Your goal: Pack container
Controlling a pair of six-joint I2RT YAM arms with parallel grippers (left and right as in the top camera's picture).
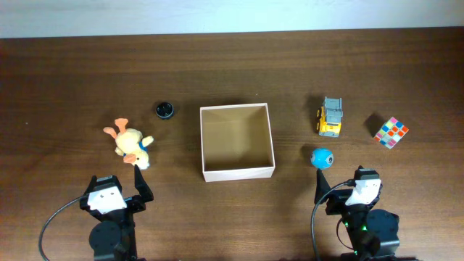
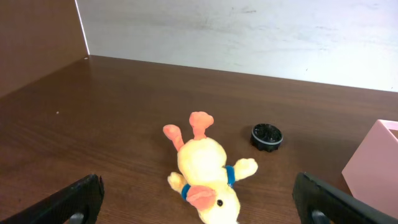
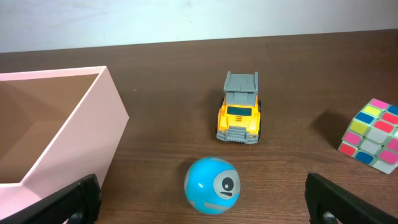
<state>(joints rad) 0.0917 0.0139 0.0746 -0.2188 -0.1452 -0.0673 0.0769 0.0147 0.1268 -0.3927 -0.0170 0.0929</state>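
Note:
The container [image 1: 239, 172], a shallow square box with white walls and a tan inside, stands empty mid-table. Left of it a yellow plush duck [image 1: 130, 143] lies on its side. My left gripper [image 1: 116, 187] is open just near of the duck. In the left wrist view the duck [image 2: 205, 171] lies between and ahead of the wide-apart fingers [image 2: 74, 202]. My right gripper [image 1: 348, 185] is open just near of a blue ball [image 1: 322, 157]. In the right wrist view the ball [image 3: 211, 185] sits ahead of the spread fingers [image 3: 339, 199], beside the container's wall [image 3: 74, 124].
A small black round cap [image 1: 165, 110] lies beyond the duck. A yellow and grey toy truck [image 1: 331, 118] stands right of the container, and a colour cube [image 1: 391, 133] further right. A white wall [image 2: 249, 31] rises at the table's back edge.

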